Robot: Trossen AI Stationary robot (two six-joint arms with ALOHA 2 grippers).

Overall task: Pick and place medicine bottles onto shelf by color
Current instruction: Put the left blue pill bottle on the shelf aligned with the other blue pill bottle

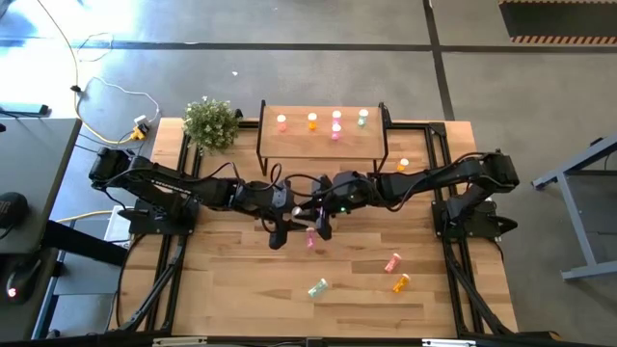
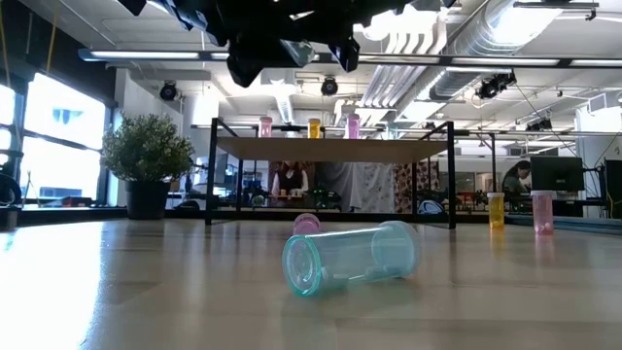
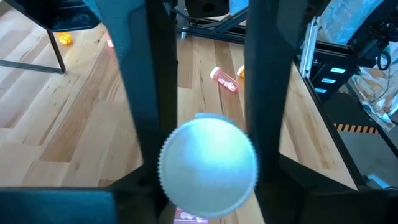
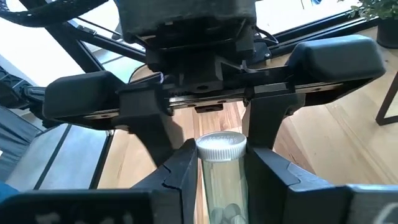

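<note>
White-capped translucent medicine bottle [image 4: 221, 180] hangs mid-table, near the front of the light-wood shelf on thin black legs [image 1: 323, 146], pinched by the right gripper [image 4: 221, 171] while the left gripper [image 1: 287, 220] stands spread around its cap, apparently an arm-to-arm handover.

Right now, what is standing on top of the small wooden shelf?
On the shelf, five upright bottles show from above: pink, orange, two pink and green. The low view shows only three; the other two are hard to make out.
</note>
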